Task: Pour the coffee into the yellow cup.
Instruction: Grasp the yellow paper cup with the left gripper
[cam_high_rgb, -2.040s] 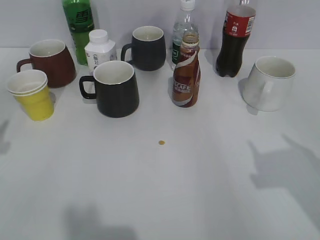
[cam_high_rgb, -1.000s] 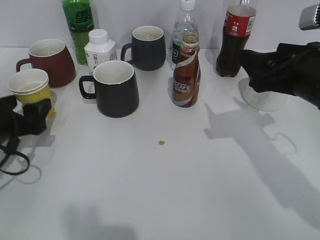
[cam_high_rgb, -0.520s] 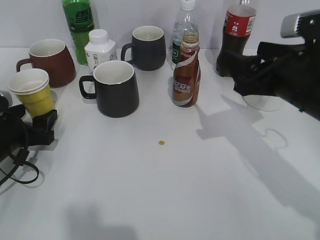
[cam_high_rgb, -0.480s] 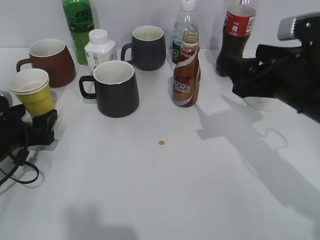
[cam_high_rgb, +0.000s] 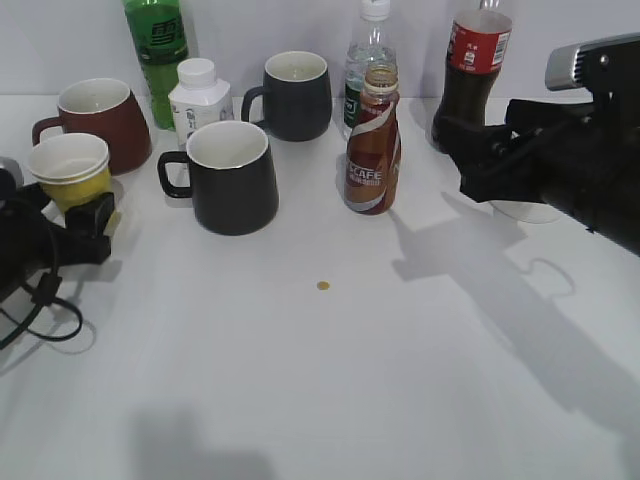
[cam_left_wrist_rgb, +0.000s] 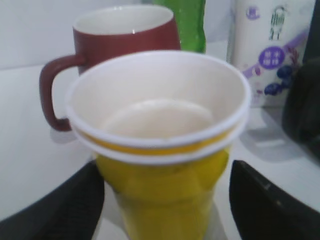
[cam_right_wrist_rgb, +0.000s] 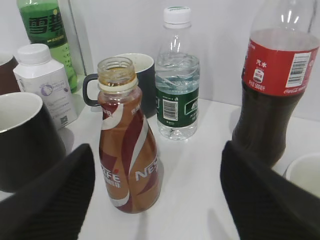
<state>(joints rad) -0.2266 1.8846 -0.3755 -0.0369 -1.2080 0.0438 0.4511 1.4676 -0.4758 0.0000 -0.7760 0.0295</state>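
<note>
The coffee bottle (cam_high_rgb: 373, 150), brown with a red and white swirl label and no cap, stands upright mid-table. It also shows in the right wrist view (cam_right_wrist_rgb: 127, 150). My right gripper (cam_high_rgb: 460, 155) is open wide, just right of the bottle and apart from it; in its wrist view (cam_right_wrist_rgb: 157, 150) the bottle stands ahead, nearer the left finger. The yellow cup (cam_high_rgb: 70, 175), empty with a white inside, stands at the far left. My left gripper (cam_high_rgb: 60, 205) is open with a finger on each side of the cup (cam_left_wrist_rgb: 160, 135), low on its wall (cam_left_wrist_rgb: 165, 200).
A dark red mug (cam_high_rgb: 100, 120) stands right behind the cup. A black mug (cam_high_rgb: 232, 175), a dark mug (cam_high_rgb: 295, 95), a white bottle (cam_high_rgb: 200, 98), a green bottle (cam_high_rgb: 157, 50), a water bottle (cam_high_rgb: 368, 60) and a cola bottle (cam_high_rgb: 472, 80) crowd the back. A small speck (cam_high_rgb: 323, 286) lies in front.
Both arms came into view. The left gripper closed in around the yellow cup, which shifted slightly up and right. The right gripper moved left toward the coffee bottle.
</note>
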